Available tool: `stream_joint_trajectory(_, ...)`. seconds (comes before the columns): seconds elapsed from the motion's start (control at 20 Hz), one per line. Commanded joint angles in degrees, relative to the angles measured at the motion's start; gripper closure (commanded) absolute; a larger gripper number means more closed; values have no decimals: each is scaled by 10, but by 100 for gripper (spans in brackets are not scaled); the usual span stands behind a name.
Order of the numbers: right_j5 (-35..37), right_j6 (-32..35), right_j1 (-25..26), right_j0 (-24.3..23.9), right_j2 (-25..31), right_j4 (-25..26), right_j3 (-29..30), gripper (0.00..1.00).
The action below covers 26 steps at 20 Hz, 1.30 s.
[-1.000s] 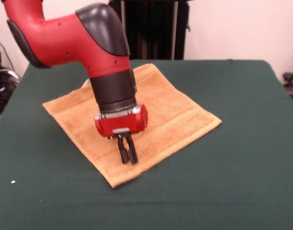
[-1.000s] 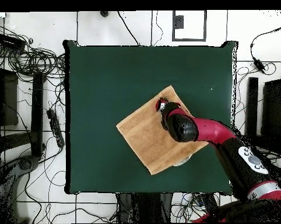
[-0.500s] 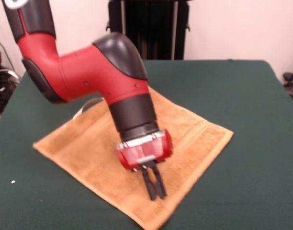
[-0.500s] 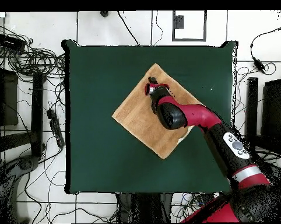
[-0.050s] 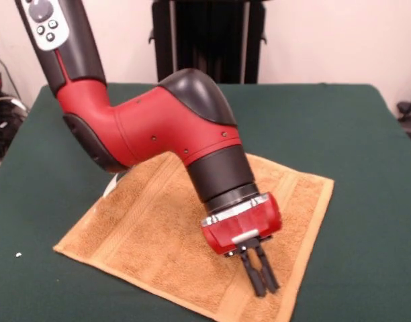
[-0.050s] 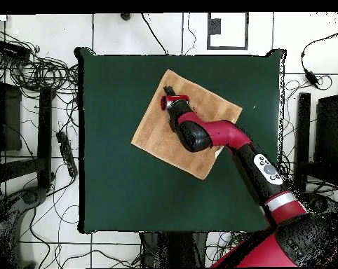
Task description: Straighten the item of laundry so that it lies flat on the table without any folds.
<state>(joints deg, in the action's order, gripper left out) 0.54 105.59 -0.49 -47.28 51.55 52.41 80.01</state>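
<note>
While its fingers are pressing clenched together, the red-and-black gripper is touching the square golden-tan terry towel lying beneath them.

Towel dragged toward table's near edge, rotated; fingers moved along.

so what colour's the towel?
Golden-tan towel with woven band stripes; front view shows it best.
</note>
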Motion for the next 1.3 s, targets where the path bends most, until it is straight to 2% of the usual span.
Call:
stream_joint_trajectory(0.05,-14,28,-13,37,-7,10,-25,100)
stream_joint_trajectory(0.1,-19,37,-17,40,-14,5,-20,100)
stream_joint_trajectory(0.3,-66,110,-85,86,-110,-52,12,100)
stream_joint_trajectory(0.45,-60,105,-85,80,-111,-67,25,100)
stream_joint_trajectory(0.5,-101,119,-96,100,-152,-105,32,0)
stream_joint_trajectory(0.7,-117,140,-124,134,-210,-152,44,0)
stream_joint_trajectory(0.95,-109,113,-119,121,-198,-169,55,0)
stream_joint_trajectory(1.1,-84,105,-137,123,-209,-183,67,0)
stream_joint_trajectory(1.3,-45,112,-221,121,-244,-211,144,0)
